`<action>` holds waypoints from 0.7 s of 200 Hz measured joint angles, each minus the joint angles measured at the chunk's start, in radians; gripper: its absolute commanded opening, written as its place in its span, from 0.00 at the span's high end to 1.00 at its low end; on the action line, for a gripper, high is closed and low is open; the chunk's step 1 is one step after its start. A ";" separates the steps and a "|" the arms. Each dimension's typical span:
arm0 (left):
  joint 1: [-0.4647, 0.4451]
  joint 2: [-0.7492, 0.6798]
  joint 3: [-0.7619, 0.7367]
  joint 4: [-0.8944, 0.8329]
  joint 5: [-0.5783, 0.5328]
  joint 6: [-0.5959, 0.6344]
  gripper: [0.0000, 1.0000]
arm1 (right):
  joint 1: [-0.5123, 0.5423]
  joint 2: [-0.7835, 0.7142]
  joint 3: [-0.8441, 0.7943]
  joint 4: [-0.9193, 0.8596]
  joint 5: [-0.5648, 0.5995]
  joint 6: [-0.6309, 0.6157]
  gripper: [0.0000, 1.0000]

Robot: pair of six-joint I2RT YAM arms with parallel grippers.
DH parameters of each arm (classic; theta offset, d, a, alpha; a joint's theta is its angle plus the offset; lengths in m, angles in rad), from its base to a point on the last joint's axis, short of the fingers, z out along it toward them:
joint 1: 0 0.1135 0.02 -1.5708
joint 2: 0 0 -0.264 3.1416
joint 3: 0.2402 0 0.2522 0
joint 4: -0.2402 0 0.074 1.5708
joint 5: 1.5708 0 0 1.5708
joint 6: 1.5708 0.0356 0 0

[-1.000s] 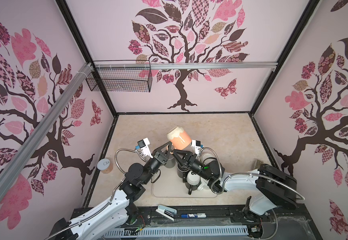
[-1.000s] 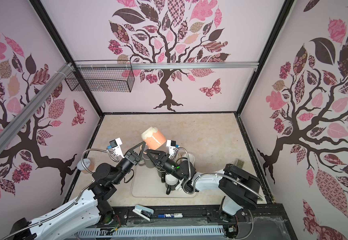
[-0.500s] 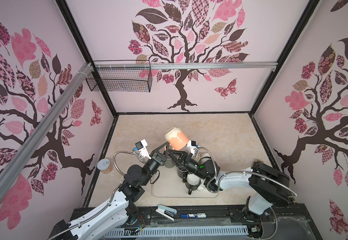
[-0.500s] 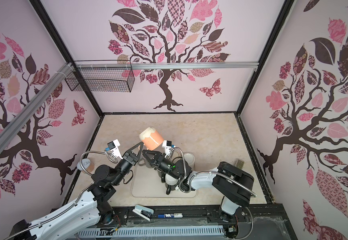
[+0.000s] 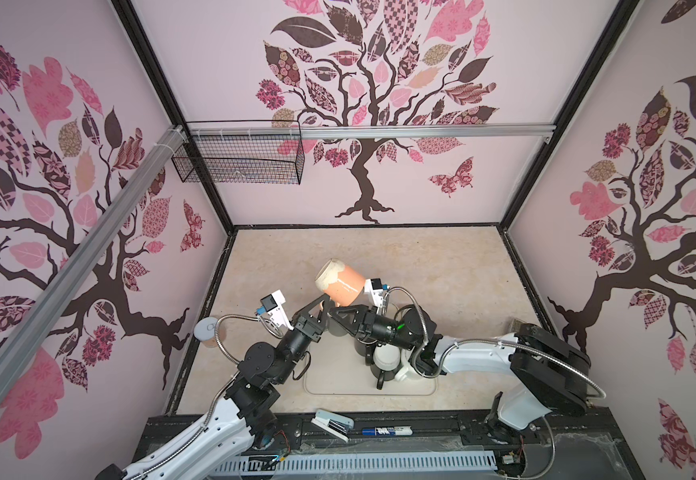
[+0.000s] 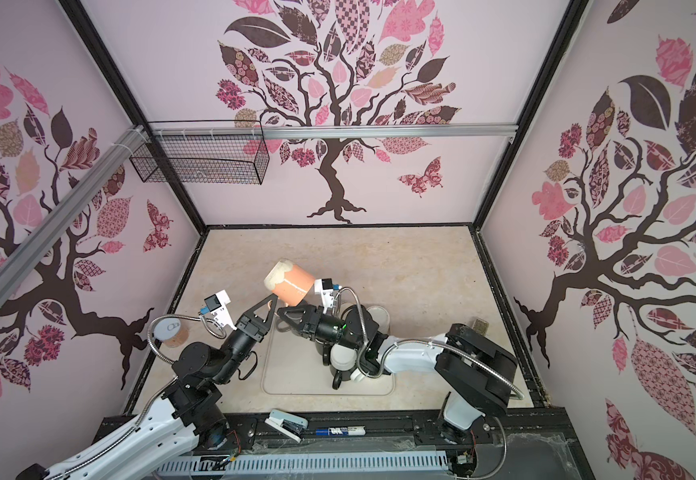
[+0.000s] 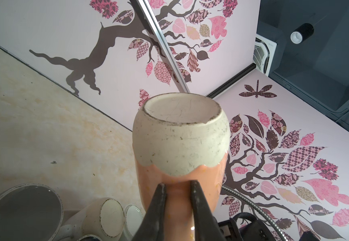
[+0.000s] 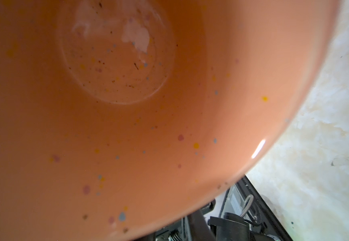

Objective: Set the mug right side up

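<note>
Clenching left gripper (image 7: 178,187) on handle (image 7: 178,205), right gripper (image 5: 338,312) on rim (image 8: 282,133), of base-up orange-glazed ceramic mug (image 5: 340,283), readying the upright flip.

1. No text, brand, number or sign can be read in any view.
2. Dark print is seen on the white-and-blue marker (image 5: 386,431) (image 6: 340,431) at the lower middle of both top views, but it is too small to be read.
3. A pale label (image 8: 235,201) at the lower right of the right wrist view is blurred and cannot be made out.
</note>
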State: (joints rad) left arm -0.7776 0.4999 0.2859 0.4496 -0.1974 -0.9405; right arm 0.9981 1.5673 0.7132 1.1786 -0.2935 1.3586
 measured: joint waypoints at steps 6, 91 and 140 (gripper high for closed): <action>0.000 -0.014 0.002 -0.021 0.000 0.008 0.77 | -0.003 -0.007 0.006 -0.027 -0.013 -0.011 1.00; 0.003 -0.033 0.280 -0.471 -0.019 0.267 0.03 | -0.240 -0.039 0.044 -0.329 0.074 -0.122 1.00; 0.003 0.200 0.645 -0.827 -0.062 0.367 0.03 | -0.385 -0.083 0.181 -0.715 0.024 -0.300 1.00</action>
State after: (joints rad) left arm -0.7750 0.7002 0.9310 -0.3771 -0.2596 -0.5732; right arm 0.6136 1.4845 0.8944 0.4641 -0.2699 1.0588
